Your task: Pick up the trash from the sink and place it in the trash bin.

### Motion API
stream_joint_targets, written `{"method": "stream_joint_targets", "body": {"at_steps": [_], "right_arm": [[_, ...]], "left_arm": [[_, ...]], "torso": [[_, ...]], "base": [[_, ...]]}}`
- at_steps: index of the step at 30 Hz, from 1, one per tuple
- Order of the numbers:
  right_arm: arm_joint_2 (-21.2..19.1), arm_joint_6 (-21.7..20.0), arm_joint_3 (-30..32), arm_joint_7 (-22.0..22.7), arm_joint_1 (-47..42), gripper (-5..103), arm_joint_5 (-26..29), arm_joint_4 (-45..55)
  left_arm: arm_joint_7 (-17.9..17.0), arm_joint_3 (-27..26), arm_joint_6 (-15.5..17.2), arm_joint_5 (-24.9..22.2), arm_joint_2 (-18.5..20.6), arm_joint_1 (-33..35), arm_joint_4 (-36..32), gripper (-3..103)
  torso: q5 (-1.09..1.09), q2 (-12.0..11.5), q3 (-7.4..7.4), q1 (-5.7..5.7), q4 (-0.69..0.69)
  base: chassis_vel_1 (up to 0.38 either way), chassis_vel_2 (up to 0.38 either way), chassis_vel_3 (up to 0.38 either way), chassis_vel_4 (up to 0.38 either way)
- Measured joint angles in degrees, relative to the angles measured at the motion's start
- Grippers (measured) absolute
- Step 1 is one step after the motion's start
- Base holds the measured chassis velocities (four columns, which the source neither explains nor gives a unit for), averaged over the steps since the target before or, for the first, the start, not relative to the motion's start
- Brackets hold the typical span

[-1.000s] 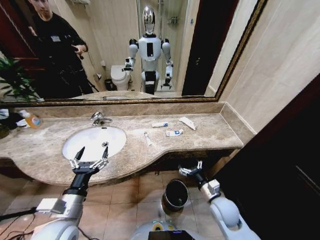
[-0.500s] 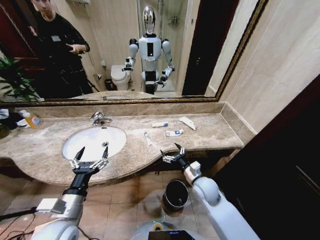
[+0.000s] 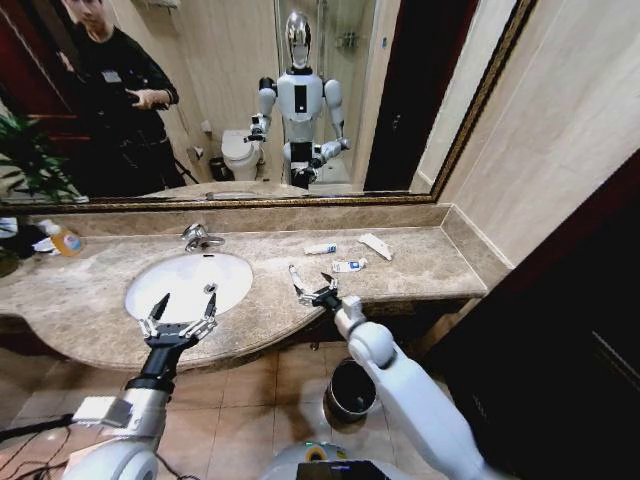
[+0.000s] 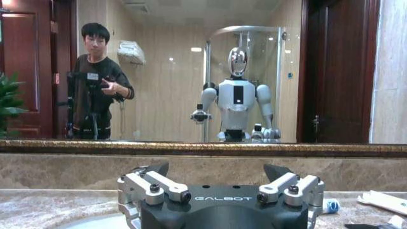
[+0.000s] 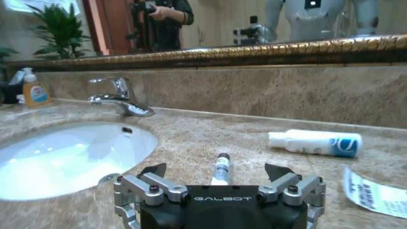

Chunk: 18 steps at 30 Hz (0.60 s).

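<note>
Nearest the robot: trash bin [image 3: 352, 389] on the tiled floor below the counter's front edge, round, black, shiny rim, partly hidden by the right arm crossing over it.

Left gripper [image 3: 183, 304] at the front rim of the sink [image 3: 232, 272], fingers spread apart, holding nothing; the left wrist view shows the same spread fingers [image 4: 154, 186] facing the mirror.

Right gripper [image 3: 317, 290] reached over the counter's [image 3: 420, 268] front edge to the right of the sink; fingers apart, nothing between them; it sits at the near end of a thin white tube [image 3: 295, 277]; contact cannot be told. In the right wrist view the tube [image 5: 220, 168] lies flat on the marble, lengthwise between the open fingers [image 5: 152, 183], white with a dark band near its far tip.

Sink: white oval basin, nothing seen lying in it; chrome faucet [image 3: 197, 236] at its back rim.

Rest of the trash, on the counter and not in the basin: white-and-blue packet [image 3: 348, 265] just beyond the right gripper; short white tube with blue print [image 3: 320, 248] farther back, seen lying on its side in the right wrist view [image 5: 315, 142]; flat white wrapper [image 3: 375, 246] near the back wall, to the right of that tube; a printed white piece at the edge of the right wrist view [image 5: 375, 195], which item cannot be told.

Far left of counter: soap bottle with orange liquid [image 3: 62, 237], upright by the mirror [image 3: 420, 100].
</note>
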Motion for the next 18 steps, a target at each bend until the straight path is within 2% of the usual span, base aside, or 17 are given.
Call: {"method": "stream_joint_targets", "body": {"at_steps": [5, 16, 18], "right_arm": [[2.13, -1.4, -2.76, 3.87, 4.33, 100, 2.01, -3.82], [4.5, -1.84, -4.21, 4.58, 8.87, 101, 1.2, -9.41], [4.73, -1.85, -4.46, 4.62, 9.48, 95, 0.7, -10.67]], "left_arm": [[0.0, 0.0, 0.0, 0.0, 0.0, 0.0, 0.0, 100], [0.0, 0.0, 0.0, 0.0, 0.0, 0.0, 0.0, 100], [0.0, 0.0, 0.0, 0.0, 0.0, 0.0, 0.0, 100]], "torso": [[0.0, 0.0, 0.0, 0.0, 0.0], [0.01, 0.0, 0.0, 0.0, 0.0], [0.01, 0.0, 0.0, 0.0, 0.0]], "base": [[0.0, 0.0, 0.0, 0.0], [0.0, 0.0, 0.0, 0.0], [0.0, 0.0, 0.0, 0.0]]}}
